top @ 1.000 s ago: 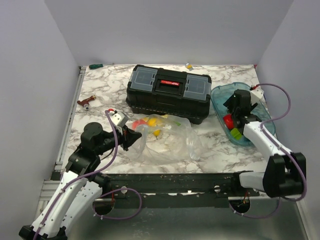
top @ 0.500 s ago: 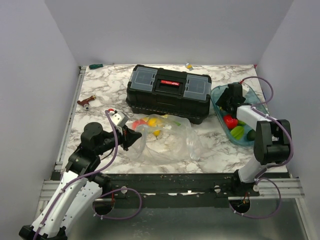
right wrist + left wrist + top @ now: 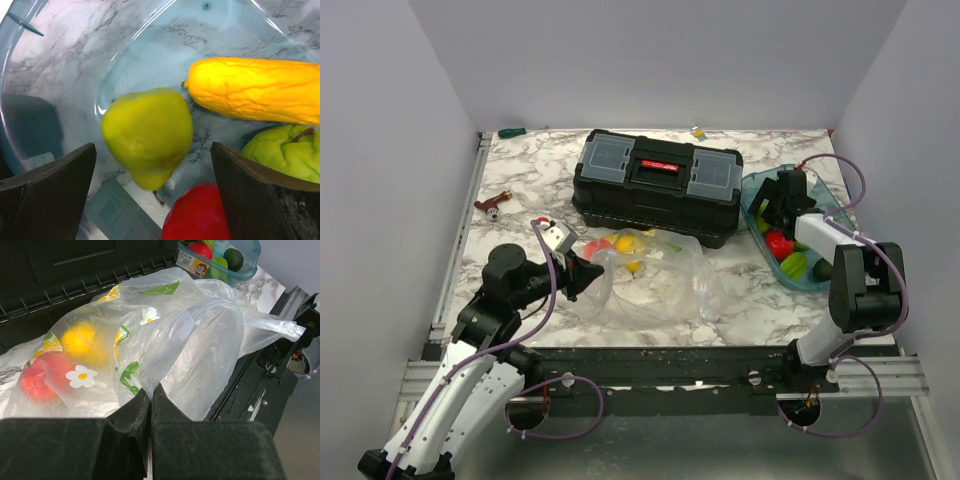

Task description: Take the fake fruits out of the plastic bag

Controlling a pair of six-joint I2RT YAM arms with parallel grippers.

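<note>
The clear plastic bag (image 3: 660, 280) lies in front of the black toolbox, with a red fruit (image 3: 600, 243) and yellow fruits (image 3: 626, 242) showing through it. My left gripper (image 3: 586, 272) is shut on the bag's near-left edge. In the left wrist view the film (image 3: 200, 340) is pinched between the jaws (image 3: 151, 390), with the red fruit (image 3: 37, 377) and a yellow fruit (image 3: 82, 342) inside. My right gripper (image 3: 776, 205) is open over the blue tray (image 3: 752, 186). Below its open jaws (image 3: 152, 150) lies a yellow-green pear (image 3: 147, 130), beside a long yellow fruit (image 3: 255, 90), a light green fruit (image 3: 280, 150) and a red fruit (image 3: 197, 215).
The black toolbox (image 3: 657, 185) stands behind the bag, close to the tray's left side. A red-handled tool (image 3: 492, 205) lies at the left and a green-handled one (image 3: 510, 131) at the back left corner. The table's front rail (image 3: 660, 360) runs just below the bag.
My right arm has swung so its gripper sits lower and slightly further left over the tray, uncovering the fruits in the tray's near end. The left gripper and bag have not moved.
</note>
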